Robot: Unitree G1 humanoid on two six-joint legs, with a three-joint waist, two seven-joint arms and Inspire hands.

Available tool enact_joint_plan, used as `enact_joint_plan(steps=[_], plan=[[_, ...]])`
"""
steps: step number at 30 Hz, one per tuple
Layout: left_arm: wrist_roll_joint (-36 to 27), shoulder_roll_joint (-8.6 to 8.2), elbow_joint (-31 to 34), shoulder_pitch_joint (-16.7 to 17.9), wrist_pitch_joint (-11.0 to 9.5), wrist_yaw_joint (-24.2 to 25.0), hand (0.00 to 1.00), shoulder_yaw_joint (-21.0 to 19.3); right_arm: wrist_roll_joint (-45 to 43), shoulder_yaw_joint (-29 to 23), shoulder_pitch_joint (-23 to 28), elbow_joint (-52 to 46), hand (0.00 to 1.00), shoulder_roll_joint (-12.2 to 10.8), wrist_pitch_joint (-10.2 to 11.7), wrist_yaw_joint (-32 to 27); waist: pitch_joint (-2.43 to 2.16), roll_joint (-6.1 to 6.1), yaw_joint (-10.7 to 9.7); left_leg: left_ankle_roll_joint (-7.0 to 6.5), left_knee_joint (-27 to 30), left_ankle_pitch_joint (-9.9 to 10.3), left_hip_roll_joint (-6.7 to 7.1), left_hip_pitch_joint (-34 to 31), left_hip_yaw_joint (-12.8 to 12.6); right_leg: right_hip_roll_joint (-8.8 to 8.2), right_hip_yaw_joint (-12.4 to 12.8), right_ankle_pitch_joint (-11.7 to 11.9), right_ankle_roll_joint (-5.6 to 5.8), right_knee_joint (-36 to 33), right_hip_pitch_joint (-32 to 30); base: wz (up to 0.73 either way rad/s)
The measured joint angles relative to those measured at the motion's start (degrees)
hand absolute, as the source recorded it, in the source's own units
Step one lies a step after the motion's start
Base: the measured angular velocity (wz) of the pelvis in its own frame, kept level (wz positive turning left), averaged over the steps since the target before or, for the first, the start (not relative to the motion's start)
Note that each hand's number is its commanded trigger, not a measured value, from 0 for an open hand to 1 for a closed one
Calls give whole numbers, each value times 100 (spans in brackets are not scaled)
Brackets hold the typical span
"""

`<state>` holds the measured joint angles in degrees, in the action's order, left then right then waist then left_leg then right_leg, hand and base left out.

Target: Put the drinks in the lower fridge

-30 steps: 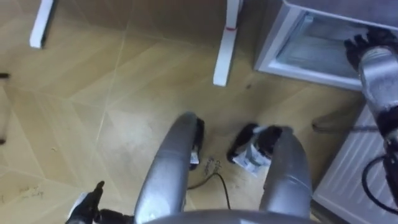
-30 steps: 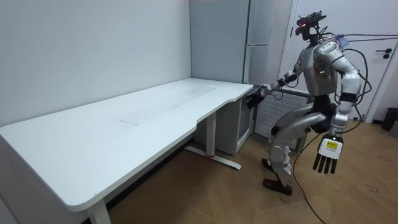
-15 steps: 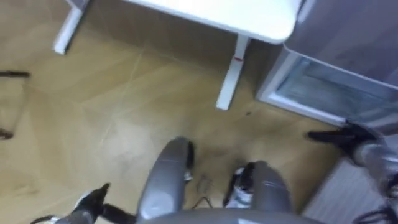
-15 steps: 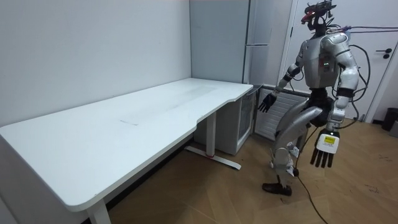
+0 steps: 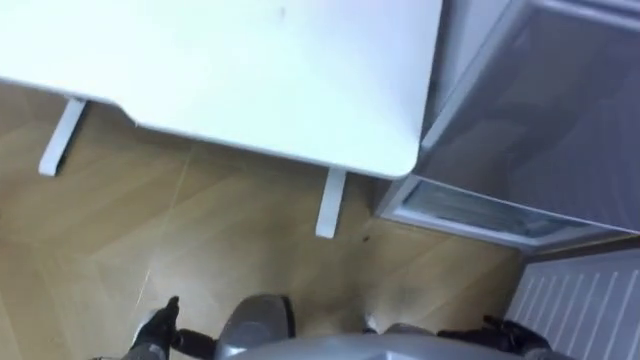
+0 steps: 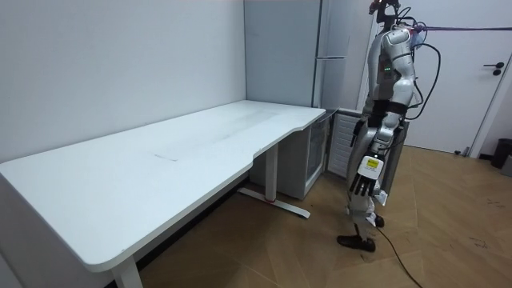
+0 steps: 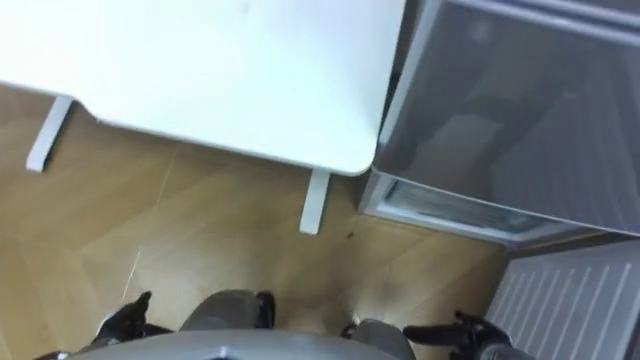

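Note:
The lower fridge [image 5: 470, 208] stands open just right of the white table's corner, and its pale inside shows under the grey upper door [image 5: 560, 110]. Its white ribbed door [image 5: 580, 295] is swung out at the lower right. My left hand [image 5: 160, 325] hangs low at the left with straight fingers and holds nothing. Straight fingers also show on my right hand [image 5: 500, 335], which is low at the right beside the open door and empty. In the room view I stand upright in front of the fridge [image 6: 314, 156], left hand [image 6: 365, 172] hanging by my thigh.
The white table [image 5: 230, 70] reaches to the fridge's side, with its leg [image 5: 328, 203] near the fridge's corner. Wooden floor [image 5: 150, 230] lies open to my left. A wall and a white room door [image 6: 472, 88] are behind me in the room view.
I have risen from a bent stance to upright. My right hand has come away from the lower fridge and moved to my side. The eye view has swung up onto the table.

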<state>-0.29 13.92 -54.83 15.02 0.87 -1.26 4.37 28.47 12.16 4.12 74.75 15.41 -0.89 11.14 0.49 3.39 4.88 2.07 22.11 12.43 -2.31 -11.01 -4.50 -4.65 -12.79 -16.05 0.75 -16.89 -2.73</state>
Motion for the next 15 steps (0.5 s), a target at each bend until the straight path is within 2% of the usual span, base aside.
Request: enact_joint_plan(steps=[3, 6, 8, 12, 15], plan=[[-38, -4, -4, 11, -20, -57, 0, -45, -31, -181, 23, -71, 0, -25, 0, -74, -2, 39, -53, 1, -241, 0, 1, 320, -22, 48, 23, 109, 24, 310, 319, -8], [-251, -68, -28, 1, -95, -136, 0, -335, -226, -508, 13, -209, 0, -66, 7, -197, 6, 89, -66, 1, -455, 0, -1, 585, -113, 65, 120, 142, 26, 439, 486, -16], [-245, -146, -39, -50, -130, -243, 0, -600, -428, -859, 22, -413, 0, -63, 0, -306, 8, 87, -156, 1, -520, 0, -2, 647, -168, 66, 155, 166, 45, 433, 500, -11], [-250, -153, -168, -45, -159, -369, 0, -706, -635, -1147, 105, -831, 0, -59, -2, -649, 13, 69, -183, -5, -663, -3, -5, 901, -299, 58, 262, 199, 61, 429, 601, -21], [-251, -181, -258, -22, -162, -421, 0, -870, -888, -1476, 169, -1126, 0, -61, -1, -906, 11, 73, -321, -14, -681, 3, -10, 1012, -343, 64, 340, 205, 67, 453, 666, -16]])
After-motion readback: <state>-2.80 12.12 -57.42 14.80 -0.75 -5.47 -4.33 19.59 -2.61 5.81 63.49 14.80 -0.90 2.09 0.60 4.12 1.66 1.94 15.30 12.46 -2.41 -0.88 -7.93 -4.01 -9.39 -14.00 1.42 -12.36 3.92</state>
